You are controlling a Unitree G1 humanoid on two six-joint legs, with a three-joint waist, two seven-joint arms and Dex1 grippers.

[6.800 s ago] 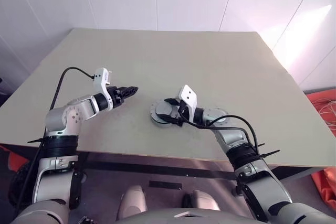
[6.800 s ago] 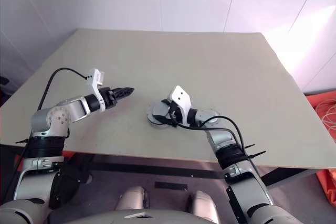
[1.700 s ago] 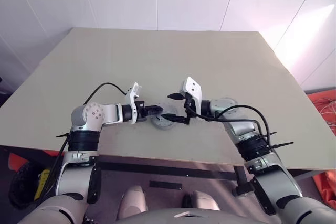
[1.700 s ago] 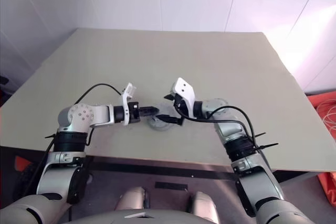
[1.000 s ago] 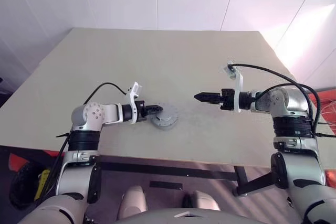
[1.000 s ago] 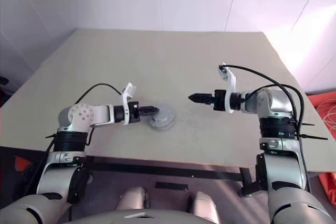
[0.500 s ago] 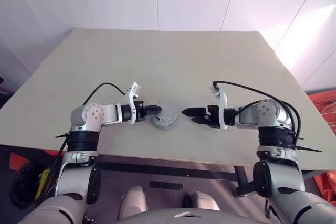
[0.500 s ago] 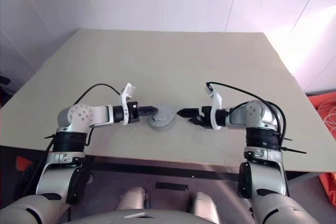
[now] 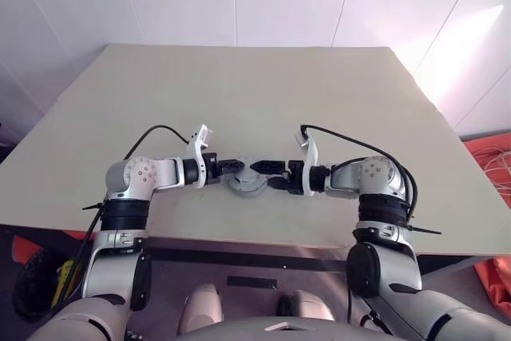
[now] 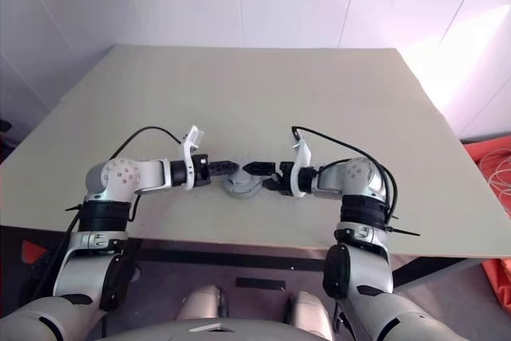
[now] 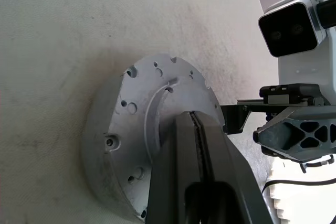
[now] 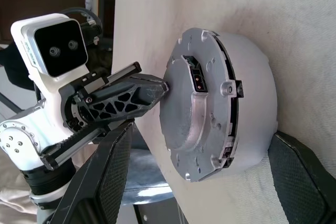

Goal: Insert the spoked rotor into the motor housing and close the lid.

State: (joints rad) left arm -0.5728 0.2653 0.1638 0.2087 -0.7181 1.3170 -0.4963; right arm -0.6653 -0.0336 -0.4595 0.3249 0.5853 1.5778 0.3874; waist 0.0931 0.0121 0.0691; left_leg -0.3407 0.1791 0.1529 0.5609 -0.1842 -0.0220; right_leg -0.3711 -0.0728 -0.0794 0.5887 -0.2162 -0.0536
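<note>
The motor housing [image 9: 247, 182] is a grey metal round part on the table near its front edge, with its flat grey lid [image 11: 142, 108] on top. The spoked rotor is hidden. My left gripper [image 9: 236, 164] is shut, and its tip rests on the lid's top from the left. The left wrist view shows these closed fingers [image 11: 210, 156] pressed against the lid face. My right gripper [image 9: 267, 175] reaches in from the right and is open. In the right wrist view its two fingers [image 12: 105, 182] stand on either side of the housing [image 12: 241, 103].
The beige table [image 9: 239, 93] stretches far behind the housing, and its front edge runs just below both arms. White wall panels stand behind it. An orange object [image 9: 491, 157] lies on the floor past the right edge.
My right gripper has moved off to the right of the housing, turned, and come back to straddling it with open fingers. The left gripper has come down onto the lid and shut.
</note>
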